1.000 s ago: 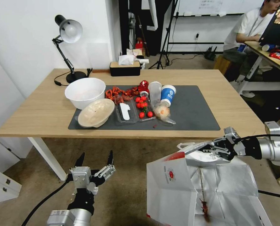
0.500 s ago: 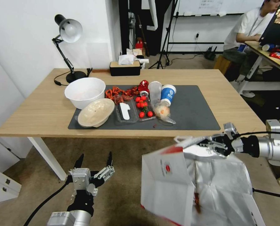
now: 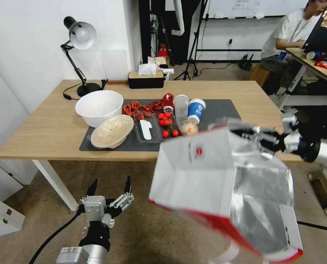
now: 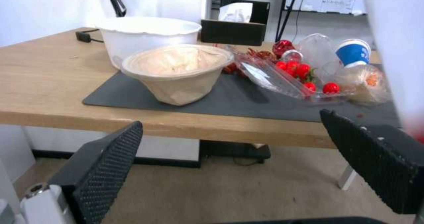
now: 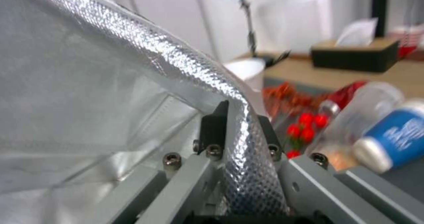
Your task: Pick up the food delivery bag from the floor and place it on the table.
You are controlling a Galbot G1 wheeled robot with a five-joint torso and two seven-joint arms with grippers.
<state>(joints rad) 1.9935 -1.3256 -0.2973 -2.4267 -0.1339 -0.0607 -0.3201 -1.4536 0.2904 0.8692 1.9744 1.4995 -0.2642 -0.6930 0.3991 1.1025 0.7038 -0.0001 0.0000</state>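
Silver foil lining catches the light in the head view, where the food delivery bag (image 3: 222, 190) hangs in the air, clear of the floor (image 3: 145, 227), tipped with its open mouth toward the camera. Its upper part overlaps the near edge of the worktop (image 3: 42, 135) and the right end of the dark grey mat (image 3: 222, 110). The right gripper (image 3: 257, 137) reaches in from the right and pinches the bag's upper rim. The left gripper (image 3: 110, 189) sits low over the floor, in front of the worktop's near edge, with its jaws spread. On the mat stand a white bowl (image 3: 99, 107), a beige bowl (image 3: 112, 131), a clear tray of small red fruit (image 3: 167, 124) and a blue paper cup (image 3: 196, 110); a desk lamp (image 3: 79, 40) and a tissue box (image 3: 146, 79) stand farther back.

From the left wrist, both black textured fingers (image 4: 106, 171) stand wide apart, framing the worktop's edge (image 4: 177, 124), the beige bowl (image 4: 177, 71) and the red fruit (image 4: 304, 75). A white blur of the bag (image 4: 397, 45) fills one side.

From the right wrist, the jaws are pressed onto a fold of the bag's quilted foil rim (image 5: 247, 157). Beyond it lie the blue cup (image 5: 393, 141) and the red fruit (image 5: 304, 124).
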